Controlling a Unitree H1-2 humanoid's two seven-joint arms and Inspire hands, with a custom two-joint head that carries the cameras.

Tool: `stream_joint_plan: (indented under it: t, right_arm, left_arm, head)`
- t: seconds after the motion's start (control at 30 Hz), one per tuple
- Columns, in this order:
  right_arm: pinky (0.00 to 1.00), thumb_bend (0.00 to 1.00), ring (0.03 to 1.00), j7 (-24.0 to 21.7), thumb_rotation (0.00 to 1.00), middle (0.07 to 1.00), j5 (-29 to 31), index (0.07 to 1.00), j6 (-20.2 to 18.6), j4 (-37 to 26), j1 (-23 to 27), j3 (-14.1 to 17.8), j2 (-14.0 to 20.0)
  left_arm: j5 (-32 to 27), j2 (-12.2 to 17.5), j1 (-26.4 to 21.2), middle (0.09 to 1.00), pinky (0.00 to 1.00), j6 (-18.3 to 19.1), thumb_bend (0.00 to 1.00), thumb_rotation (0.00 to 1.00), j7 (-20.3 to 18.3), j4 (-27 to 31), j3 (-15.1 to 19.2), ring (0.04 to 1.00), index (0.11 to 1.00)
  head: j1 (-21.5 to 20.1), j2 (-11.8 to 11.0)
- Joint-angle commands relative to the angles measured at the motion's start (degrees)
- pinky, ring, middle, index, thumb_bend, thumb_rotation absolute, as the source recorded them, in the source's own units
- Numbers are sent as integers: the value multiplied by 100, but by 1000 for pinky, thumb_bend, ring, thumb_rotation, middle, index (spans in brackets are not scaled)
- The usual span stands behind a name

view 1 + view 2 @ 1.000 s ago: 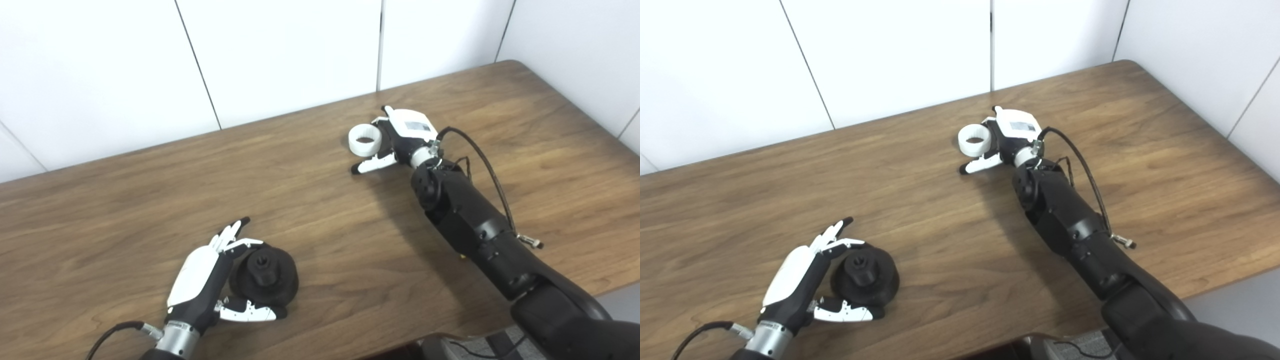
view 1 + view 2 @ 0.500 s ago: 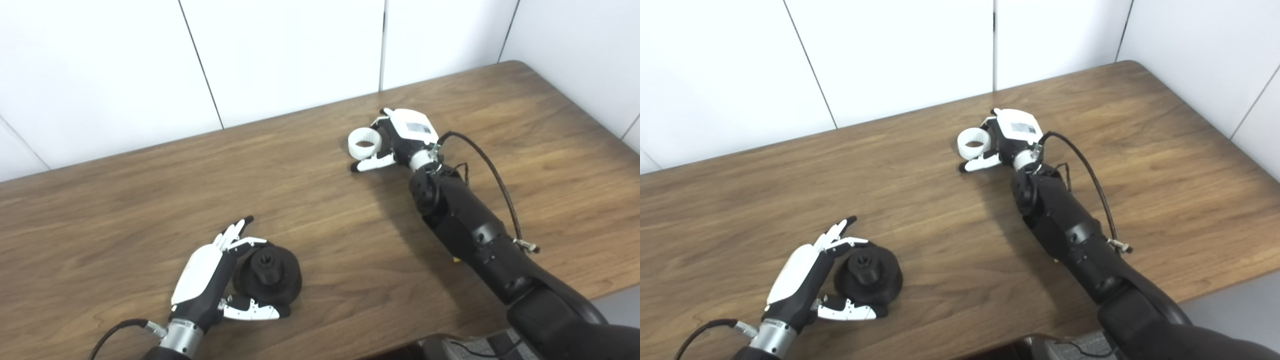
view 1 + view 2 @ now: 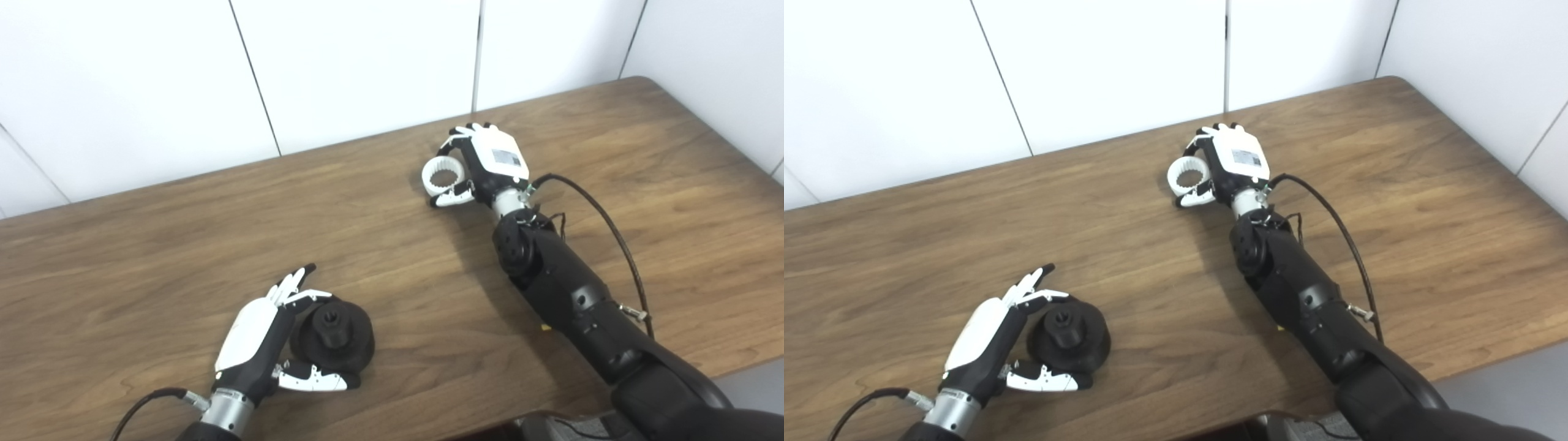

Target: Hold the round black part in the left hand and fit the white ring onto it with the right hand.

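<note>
The round black part [image 3: 334, 335] rests on the wooden table [image 3: 153, 245] near the front left, its central hub facing up. My left hand [image 3: 254, 340] cups it from the left: the fingers point up beside its far-left edge, the thumb lies along its near side, and the hand is not closed. At the back centre the white ring [image 3: 442, 178] shows its toothed inner wall. My right hand [image 3: 492, 160] has its fingers curled over the ring's far side and its thumb pressed on the near side, so it grips the ring just above the tabletop.
White wall panels [image 3: 367, 61] rise right behind the table's far edge. The table's corner [image 3: 637, 79] lies at the back right and its front edge [image 3: 729, 361] runs under my right arm. A black cable [image 3: 603, 211] loops beside the right forearm.
My right hand's fingers have curled over the white ring and closed on it; the ring now tilts with its opening toward me. The left hand holds still. The camera has shifted slightly.
</note>
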State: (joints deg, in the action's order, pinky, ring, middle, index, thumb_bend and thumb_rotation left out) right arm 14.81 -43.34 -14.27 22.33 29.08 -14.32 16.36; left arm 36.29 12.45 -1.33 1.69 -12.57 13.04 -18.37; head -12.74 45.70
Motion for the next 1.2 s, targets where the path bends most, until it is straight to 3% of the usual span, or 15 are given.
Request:
stream_joint_plan:
  t: [0.0,0.23,0.53,1.17]
  right_arm:
    - [1000,519,926,122,140,842,-38,485,65,-2,92,18,55]
    - [1000,519,918,219,141,832,-35,484,193,2,68,-7,97]
    - [983,519,924,243,144,835,-89,484,249,-486,-95,19,135]
    - [1000,520,942,91,142,847,155,483,389,-2502,-1049,315,-166]
  left_arm:
    - [47,14,-108,1000,1000,-10,948,302,29,217,37,1000,638]
    - [21,-5,-96,1000,1000,-23,950,307,55,204,47,1000,637]
    - [4,-4,-120,1000,1000,5,946,307,60,174,94,1000,637]
    - [30,3,-194,1000,1000,19,944,308,58,113,111,1000,636]
  head:
    - [13,7]
    - [51,21]
    - [44,32]
    - [133,91]
